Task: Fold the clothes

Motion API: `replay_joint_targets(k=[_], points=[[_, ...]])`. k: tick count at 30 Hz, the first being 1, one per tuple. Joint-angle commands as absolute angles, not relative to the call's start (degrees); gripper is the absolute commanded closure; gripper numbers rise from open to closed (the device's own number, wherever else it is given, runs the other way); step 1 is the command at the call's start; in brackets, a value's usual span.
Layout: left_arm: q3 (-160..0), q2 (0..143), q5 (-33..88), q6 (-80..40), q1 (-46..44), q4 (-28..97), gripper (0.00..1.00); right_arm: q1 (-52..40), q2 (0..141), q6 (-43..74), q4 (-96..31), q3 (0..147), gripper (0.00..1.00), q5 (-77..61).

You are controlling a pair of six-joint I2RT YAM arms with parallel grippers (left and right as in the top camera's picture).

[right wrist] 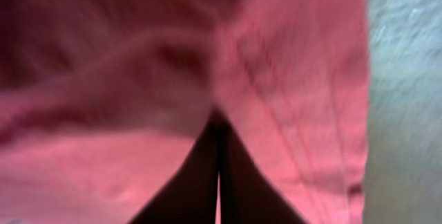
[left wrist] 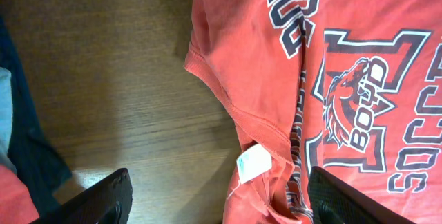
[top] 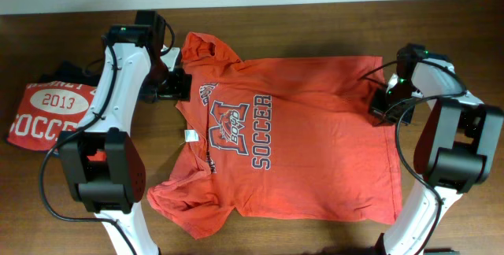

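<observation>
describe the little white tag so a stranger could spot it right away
On the brown wooden table lies a spread orange-red short-sleeved T-shirt. At the neckline, on its left edge in the overhead view, sits a small white fabric tag. It is the only white patch, beside the navy lettering.

The T-shirt (top: 323, 129) is orange-red, printed with dark navy "BOYD SOCCER" lettering (top: 262, 133) and a navy chest logo (left wrist: 352, 106); its neck tag (left wrist: 253, 162) is white. The counter (top: 315, 19) is dark brown wood grain. Left of the T-shirt lies a red shirt (top: 47, 117) with white "2013 SOCCER" print, over a dark navy garment (left wrist: 27, 148). The left tool (left wrist: 217, 203) has black fingers (left wrist: 97, 200).
</observation>
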State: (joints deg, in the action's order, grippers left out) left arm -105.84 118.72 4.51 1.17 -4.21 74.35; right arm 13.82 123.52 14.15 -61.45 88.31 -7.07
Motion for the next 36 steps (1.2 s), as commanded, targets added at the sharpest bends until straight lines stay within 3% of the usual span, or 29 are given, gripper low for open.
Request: replay_joint_targets(k=[1, 8, 14, 21, 27, 32, 36], points=[[-105.8, 118.3, 5.2, 0.8, -4.2, 74.6, 0.19, 14.0, 126.4, 14.2, -59.2, 88.2, 0.96, -6.4], [-105.8, 118.3, 5.2, 0.9, -4.2, 76.6, 0.19, 18.5, 132.5, 21.1, -58.4, 88.2, 0.96, 14.9], [-105.8, 118.3, 5.2, 0.9, -4.2, 76.9, 0.14, 27.4, 132.7, 21.4, -58.6, 88.8, 0.96, 13.3], [-105.8, 118.3, 5.6, 0.9, -5.3, 71.5, 0.07, 31.4, 131.6, 13.7, -59.9, 92.1, 0.96, -3.6], [-105.8, 118.4, 9.3, 1.5, -7.2, 68.5, 0.07, 31.2, 126.5, 13.8, -65.0, 98.8, 0.84, -6.0], [-105.8, 120.5, 9.2, 4.8, -9.2, 67.7, 0.24, 31.1, 120.0, 13.8, -70.2, 105.1, 0.72, -9.6], [-105.8, 124.2, 9.2, 4.8, -10.1, 65.9, 0.26, 30.6, 114.2, 13.8, -72.2, 106.3, 0.69, -12.2]])
